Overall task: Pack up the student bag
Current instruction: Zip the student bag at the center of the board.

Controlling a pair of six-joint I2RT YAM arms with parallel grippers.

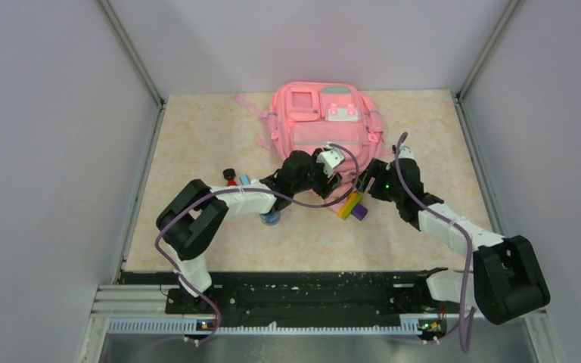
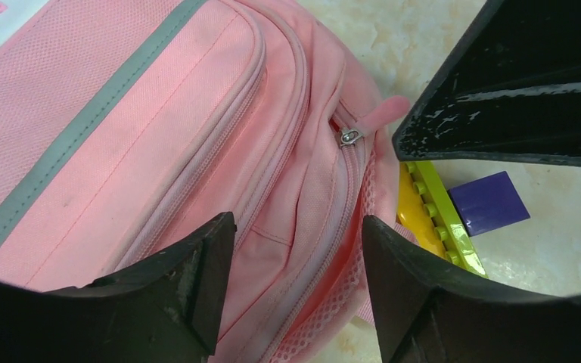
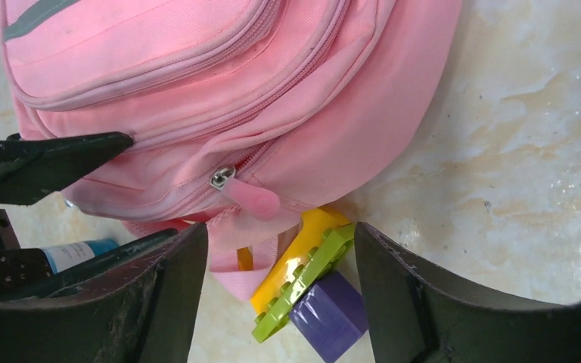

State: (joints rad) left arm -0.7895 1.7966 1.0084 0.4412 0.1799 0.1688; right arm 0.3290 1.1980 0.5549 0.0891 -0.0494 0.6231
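The student bag (image 1: pixel 325 125), a pink backpack, lies flat at the back middle of the table. Both grippers hover at its near edge. My left gripper (image 2: pixel 296 257) is open, its jaws either side of the zipped seam and mesh side, not pinching the fabric. A metal zip slider (image 2: pixel 350 137) with a pink tab sits just beyond it. My right gripper (image 3: pixel 280 257) is open over a pink strap loop and a stack of yellow, green and purple toy blocks (image 3: pixel 310 280) half tucked under the bag. The zip slider (image 3: pixel 223 178) lies just ahead of its jaws.
The toy blocks (image 1: pixel 352 206) lie between the two grippers. A blue-labelled object (image 1: pixel 270 218) sits under the left forearm, and a small red and black item (image 1: pixel 230 176) lies left of it. Grey walls enclose the table on three sides.
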